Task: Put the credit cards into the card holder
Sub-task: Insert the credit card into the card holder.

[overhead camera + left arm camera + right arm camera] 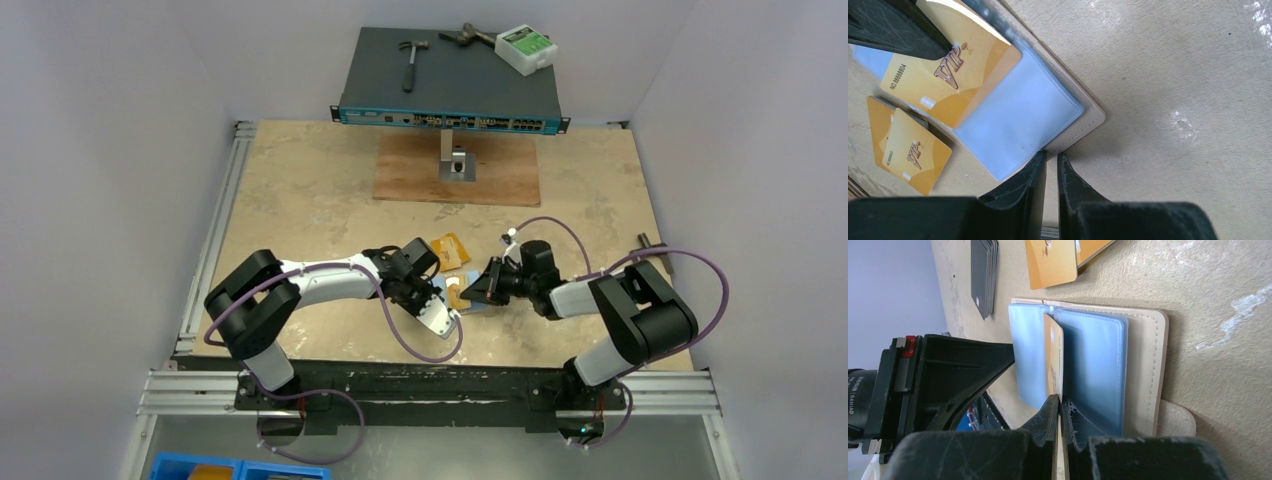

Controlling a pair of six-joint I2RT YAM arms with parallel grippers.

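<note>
The card holder [1145,365] lies open on the table, beige cover down and clear bluish pockets [1018,115] up. My right gripper [1060,400] is shut on an orange-yellow credit card [1053,355], which lies at a low slant over the holder, face up. The same card [948,70] shows its VIP print in the left wrist view. My left gripper [1051,156] is pinched on the holder's beige edge [1088,127], jaws a sliver apart. In the top view both grippers meet at the holder [463,298], the left [448,305] and the right [478,290].
Two more orange-yellow cards [908,150] lie overlapped beside the holder, also seen from above [450,248]. A dark grey card stack [984,275] lies farther off. At the back are a wooden board [420,175], a network switch [450,85], a hammer [412,60] and a white box [527,47].
</note>
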